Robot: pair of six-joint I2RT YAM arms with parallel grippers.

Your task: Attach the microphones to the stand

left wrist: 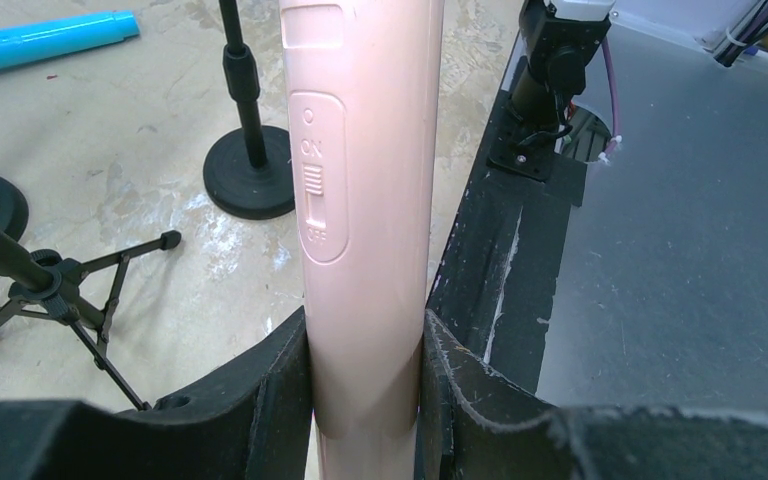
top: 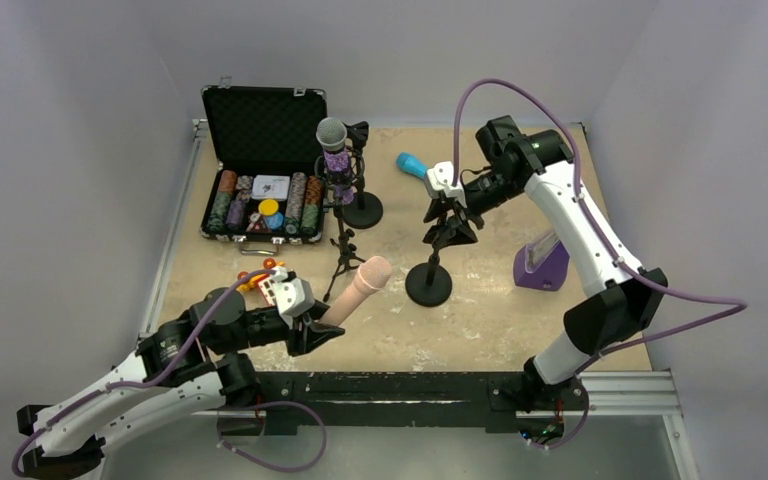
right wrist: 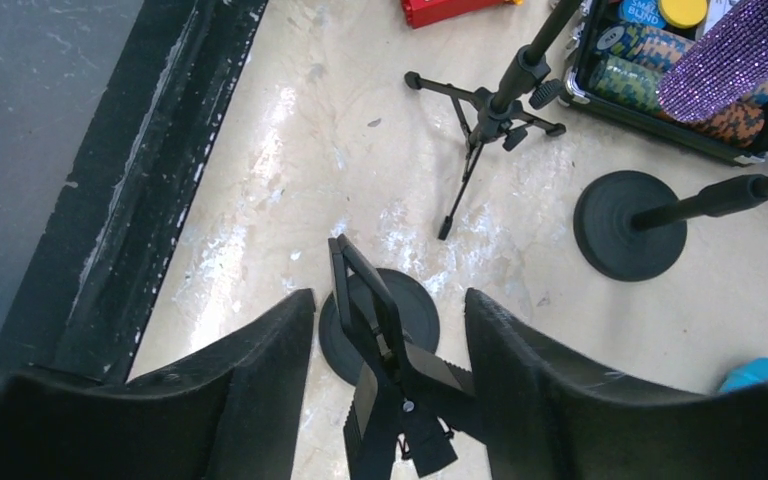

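The glittery purple mic, silver mesh head up, is mounted upright, left of and behind the clip stand. The pale pink mic is tilted off the table just left of that stand's base. The blue mic lies flat behind it.

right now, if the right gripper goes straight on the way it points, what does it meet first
The black clip atop the round-base stand: it sits between the open fingers of the right gripper, apparently untouched, though depth is unclear.
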